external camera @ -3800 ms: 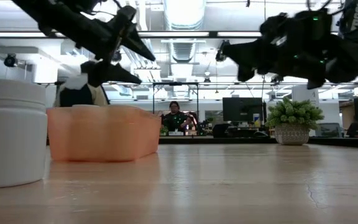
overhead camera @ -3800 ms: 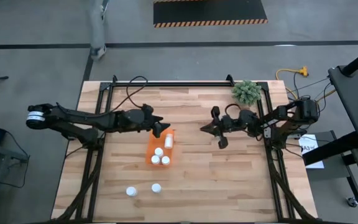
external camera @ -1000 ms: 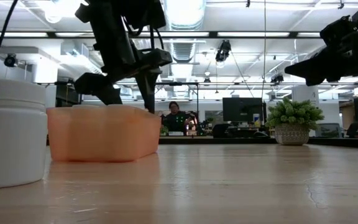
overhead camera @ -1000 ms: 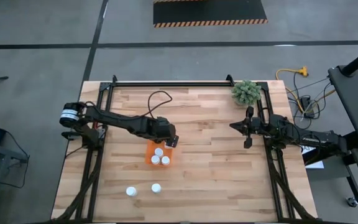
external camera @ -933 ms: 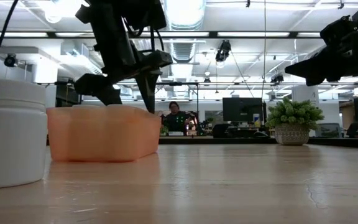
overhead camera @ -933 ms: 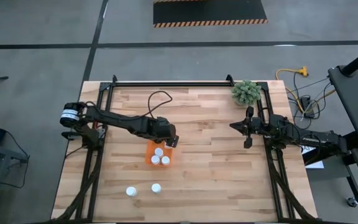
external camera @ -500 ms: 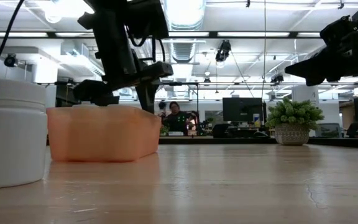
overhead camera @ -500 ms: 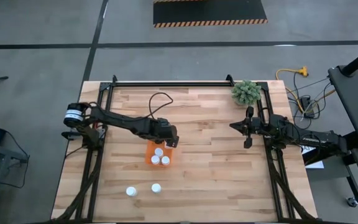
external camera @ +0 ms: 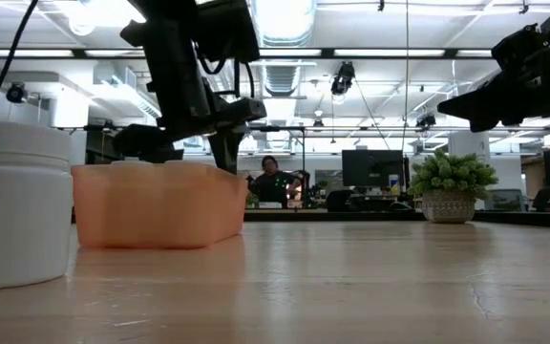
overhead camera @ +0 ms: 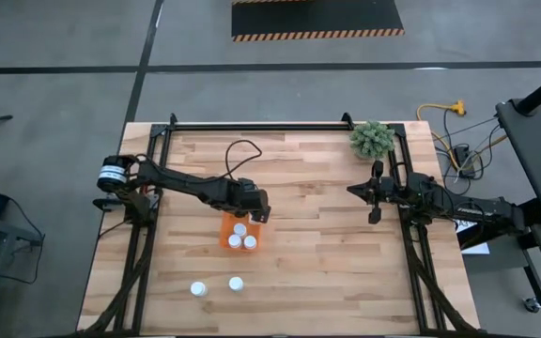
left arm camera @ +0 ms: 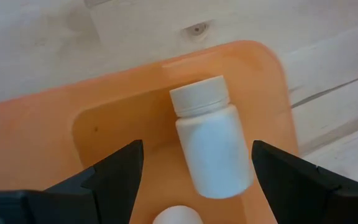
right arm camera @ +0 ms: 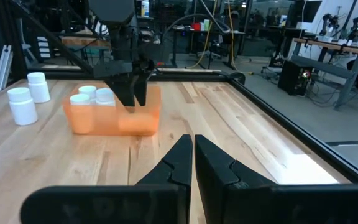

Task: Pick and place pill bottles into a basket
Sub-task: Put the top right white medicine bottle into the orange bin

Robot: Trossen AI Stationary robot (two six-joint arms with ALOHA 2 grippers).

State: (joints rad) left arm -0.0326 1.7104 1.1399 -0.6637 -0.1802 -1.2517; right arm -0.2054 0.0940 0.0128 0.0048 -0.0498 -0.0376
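Left tool spread over basket, bottle lying inside

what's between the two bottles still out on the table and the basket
Nothing visible. The two loose bottles stand on bare wood near the front edge, with clear table up to the basket. The left end effector hangs over the basket's far end.

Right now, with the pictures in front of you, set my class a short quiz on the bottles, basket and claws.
1. How many bottles stand on the table, outside the basket?
2. True or false: the right claw holds a bottle.
3. The bottle at the left claw is: A upright in the basket; B on its side in the basket; C on the table.

Key: 1. Two. 2. False, it is shut on nothing. 3. B.
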